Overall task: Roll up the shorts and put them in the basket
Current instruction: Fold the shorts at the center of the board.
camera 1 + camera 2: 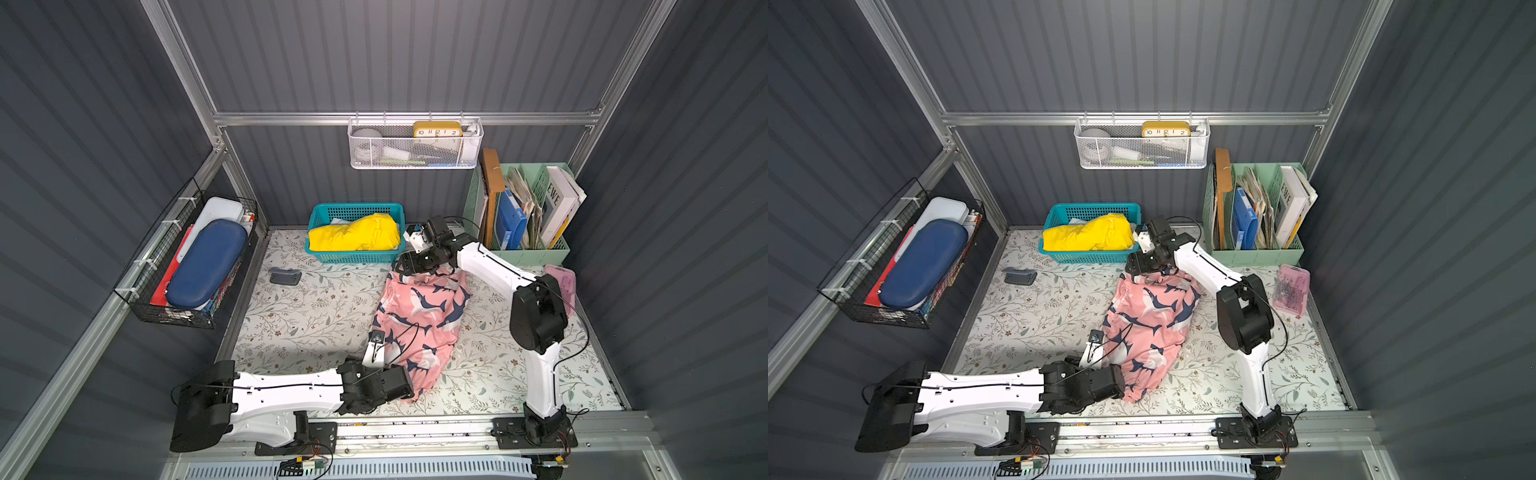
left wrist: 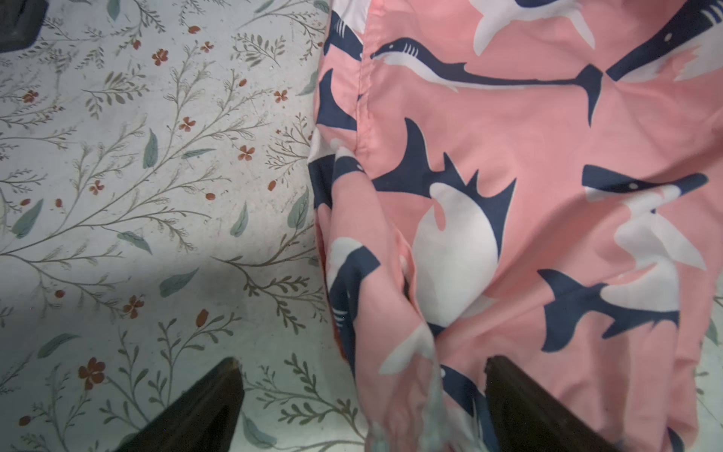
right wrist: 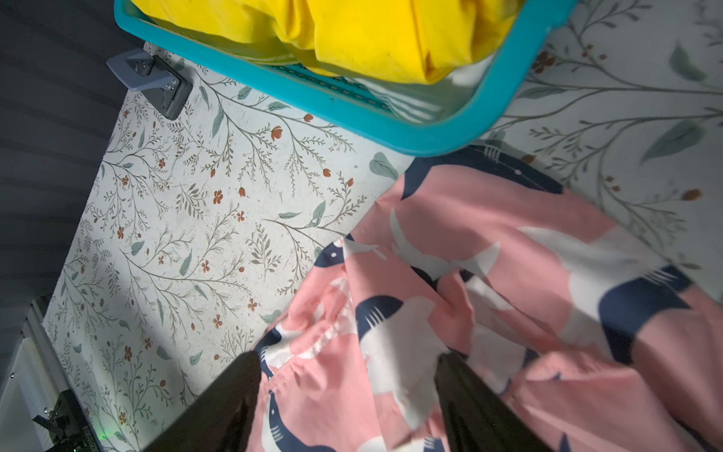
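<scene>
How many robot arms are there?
2. The left arm lies along the near edge of the table, reaching the shorts; the right arm bends over their far end, beside the teal basket. None seems hidden.

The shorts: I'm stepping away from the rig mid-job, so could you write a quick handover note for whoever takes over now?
Left tool: open, over the near end of the shorts.
Right tool: open, over the far end, beside the teal basket.
Shorts: a loose, long bundle on the table, gripped by neither tool.
Done: fabric gathered lengthwise.
Left: no tight roll yet, so regrip an end and roll.
</scene>
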Robot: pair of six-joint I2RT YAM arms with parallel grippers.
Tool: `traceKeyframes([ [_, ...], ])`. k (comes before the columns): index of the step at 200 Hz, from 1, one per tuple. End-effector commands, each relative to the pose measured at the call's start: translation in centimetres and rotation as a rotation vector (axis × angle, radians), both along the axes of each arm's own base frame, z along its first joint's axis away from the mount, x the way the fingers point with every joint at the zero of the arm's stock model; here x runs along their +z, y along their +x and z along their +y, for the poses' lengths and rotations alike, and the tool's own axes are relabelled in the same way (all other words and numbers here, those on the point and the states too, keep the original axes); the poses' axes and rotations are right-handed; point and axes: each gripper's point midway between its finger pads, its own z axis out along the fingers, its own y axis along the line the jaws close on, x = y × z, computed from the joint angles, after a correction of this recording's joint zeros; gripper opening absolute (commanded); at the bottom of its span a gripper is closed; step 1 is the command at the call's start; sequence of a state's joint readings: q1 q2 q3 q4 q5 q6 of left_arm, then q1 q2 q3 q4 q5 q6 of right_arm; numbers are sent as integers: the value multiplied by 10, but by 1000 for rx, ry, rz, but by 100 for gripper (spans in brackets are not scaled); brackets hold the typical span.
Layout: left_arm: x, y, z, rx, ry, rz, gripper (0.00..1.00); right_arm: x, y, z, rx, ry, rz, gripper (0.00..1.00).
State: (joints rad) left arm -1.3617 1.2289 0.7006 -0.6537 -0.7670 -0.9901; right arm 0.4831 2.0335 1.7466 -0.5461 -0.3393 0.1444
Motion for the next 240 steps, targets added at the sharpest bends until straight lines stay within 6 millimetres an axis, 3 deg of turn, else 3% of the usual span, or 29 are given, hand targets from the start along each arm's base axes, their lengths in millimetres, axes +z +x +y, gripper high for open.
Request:
traceKeyframes([
  [1,36,12,-5,-50,-17,-112,100,15,-2,-27,-62,-27,-52,76],
  [29,69,23,-9,-108,-40,-248,99,0,-22,-60,-133,-106,-23,72],
  [35,76,25,-9,-116,-51,-275,93,-4,-29,-65,-141,-110,-6,70],
  [41,80,26,-9,-137,-53,-298,79,-9,-35,-69,-143,-117,7,67],
  [51,86,28,-6,-148,-64,-328,40,-16,-47,-76,-150,-130,32,56],
  [57,88,29,-1,-139,-72,-335,22,-20,-53,-80,-153,-138,45,48],
  [69,91,31,7,-122,-87,-343,0,-31,-66,-88,-159,-162,79,31],
  [87,95,29,14,-132,-97,-339,0,-45,-82,-100,-167,-195,128,9],
  [99,96,27,13,-155,-97,-333,0,-51,-89,-105,-174,-203,145,0],
  [135,88,34,-1,-233,-70,-270,0,-68,-97,-112,-196,-203,203,0],
  [193,75,85,-23,-301,-162,-195,0,-87,-103,-110,-183,-168,299,0],
  [240,43,118,-43,-352,-215,-80,0,-102,-106,-115,-216,-160,366,0],
])
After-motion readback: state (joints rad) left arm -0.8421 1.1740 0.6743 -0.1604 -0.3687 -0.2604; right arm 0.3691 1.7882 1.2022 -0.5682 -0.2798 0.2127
